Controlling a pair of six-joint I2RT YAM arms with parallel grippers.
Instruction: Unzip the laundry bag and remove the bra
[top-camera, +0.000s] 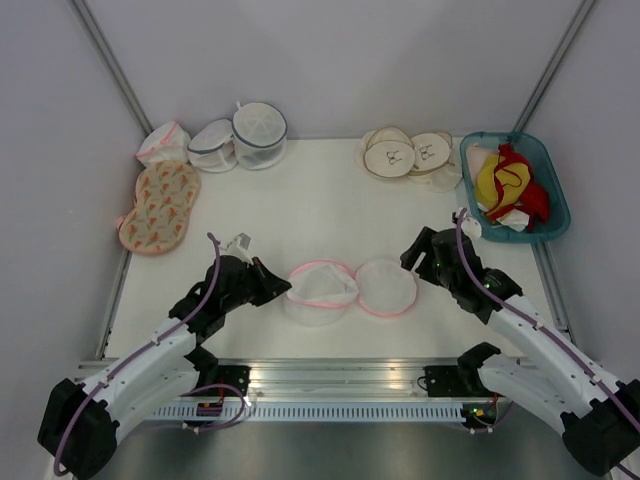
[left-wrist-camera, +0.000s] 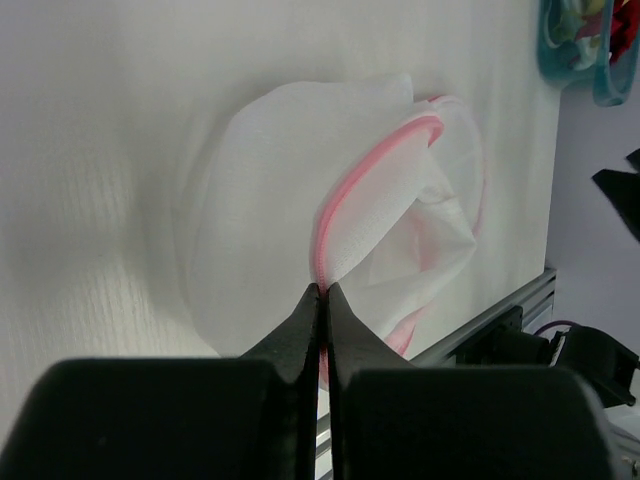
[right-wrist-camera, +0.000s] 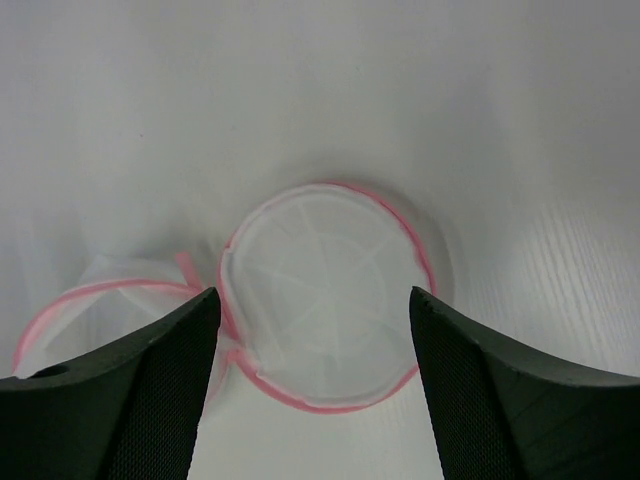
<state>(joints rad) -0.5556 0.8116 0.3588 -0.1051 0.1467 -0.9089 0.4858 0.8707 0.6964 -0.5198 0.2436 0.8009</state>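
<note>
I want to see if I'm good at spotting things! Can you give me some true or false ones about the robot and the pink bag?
1. The laundry bag lies open in two round halves. True.
2. The left jaws are wide open. False: they are shut on the bag's pink rim.
3. The right jaws are squeezing the bag. False: they stand open and grip nothing.
4. A teal basket with red and yellow things in it sits at the back right. True.
5. Two mesh bags with dark rims stand at the back left. True.
</note>
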